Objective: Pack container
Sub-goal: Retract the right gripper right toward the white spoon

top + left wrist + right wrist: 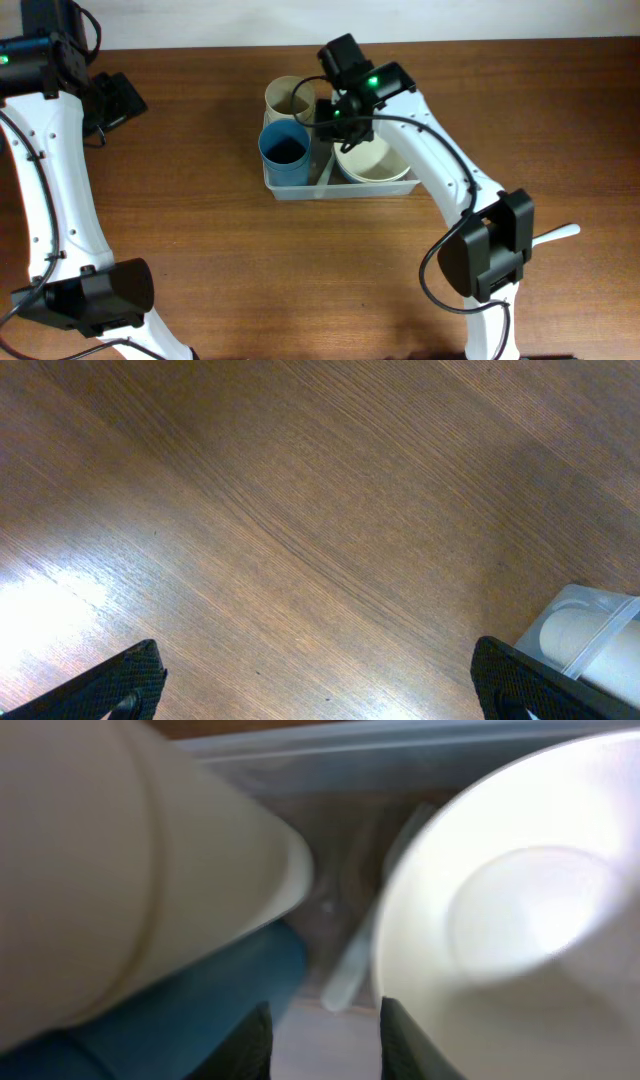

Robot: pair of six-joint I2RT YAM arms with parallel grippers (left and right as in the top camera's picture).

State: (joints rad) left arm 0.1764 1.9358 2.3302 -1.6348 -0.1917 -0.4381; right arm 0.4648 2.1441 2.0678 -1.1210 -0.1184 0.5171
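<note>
The clear container (pixel 340 191) stands at the middle of the table. It holds a cream cup (pixel 288 97), a blue cup (pixel 284 148) and a cream bowl (pixel 378 160). My right gripper (pixel 335 118) hangs over it between the cups and the bowl. In the right wrist view its fingers (pixel 325 1030) are apart with nothing between them, the cream cup (pixel 110 870) and blue cup (pixel 170 1010) on the left, the bowl (pixel 520 910) on the right. A pale slender piece (pixel 350 970) lies on the container floor just beyond the tips. My left gripper (pixel 115 100) is open and empty at the far left.
A white utensil (pixel 557 235) lies on the table at the right, beside the right arm's base. The left wrist view shows bare wood between its fingers (pixel 320 685) and a corner of the container (pixel 585 625) at the lower right.
</note>
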